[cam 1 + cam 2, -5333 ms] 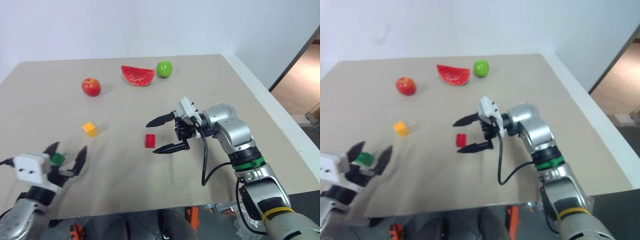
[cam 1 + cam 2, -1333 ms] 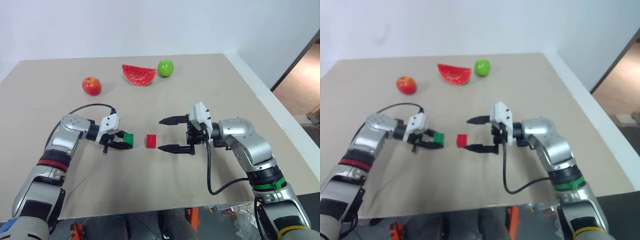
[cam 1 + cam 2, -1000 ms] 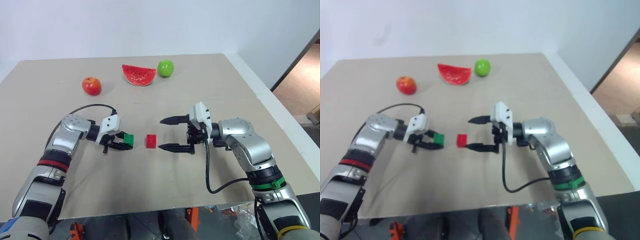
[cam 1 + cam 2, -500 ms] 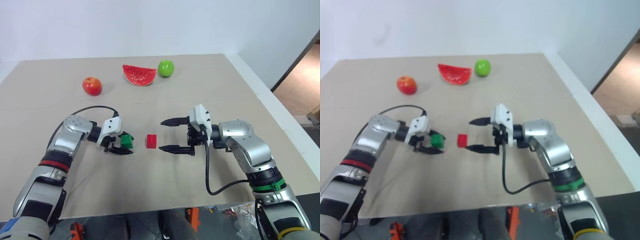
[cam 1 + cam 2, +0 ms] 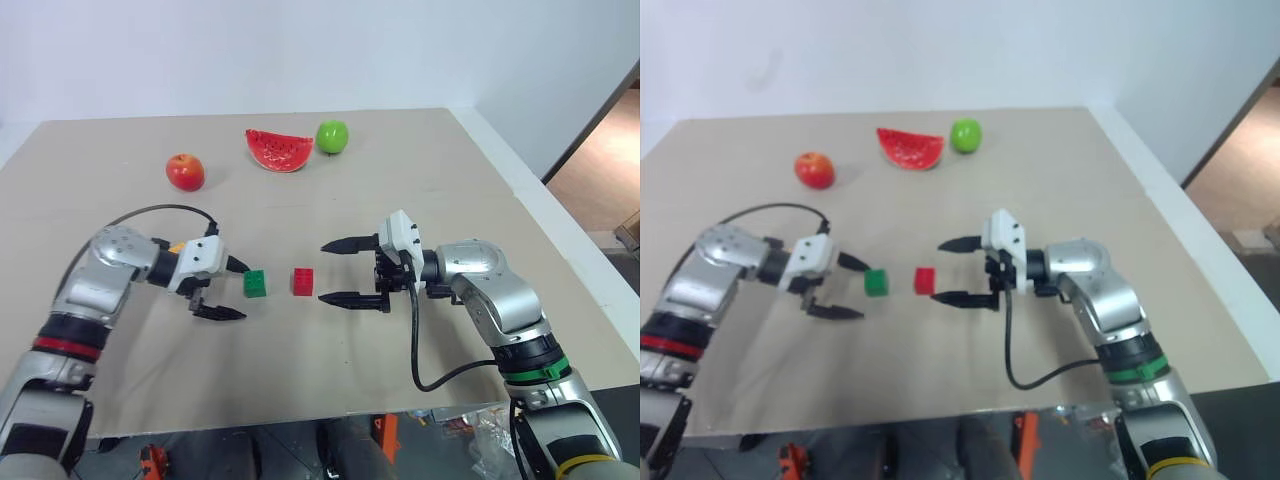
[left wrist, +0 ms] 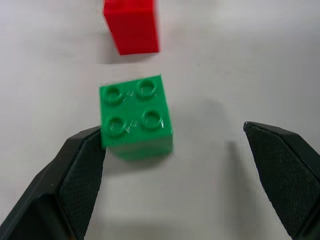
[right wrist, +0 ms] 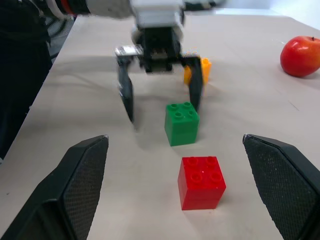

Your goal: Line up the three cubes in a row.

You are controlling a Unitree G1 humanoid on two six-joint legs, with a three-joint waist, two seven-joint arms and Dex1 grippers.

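The yellow-orange cube (image 7: 204, 69) sits mostly hidden behind the left gripper (image 7: 161, 90), whose fingers blur in the right wrist view. The red cube (image 6: 131, 25) and the red apple (image 7: 301, 56) are cut by picture edges.

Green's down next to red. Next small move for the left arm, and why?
Probably back the open left gripper off the green cube and go for the yellow-orange cube. Green stands free on the table beside the red cube, a small gap apart, while the third sits behind the left gripper, out of the row.
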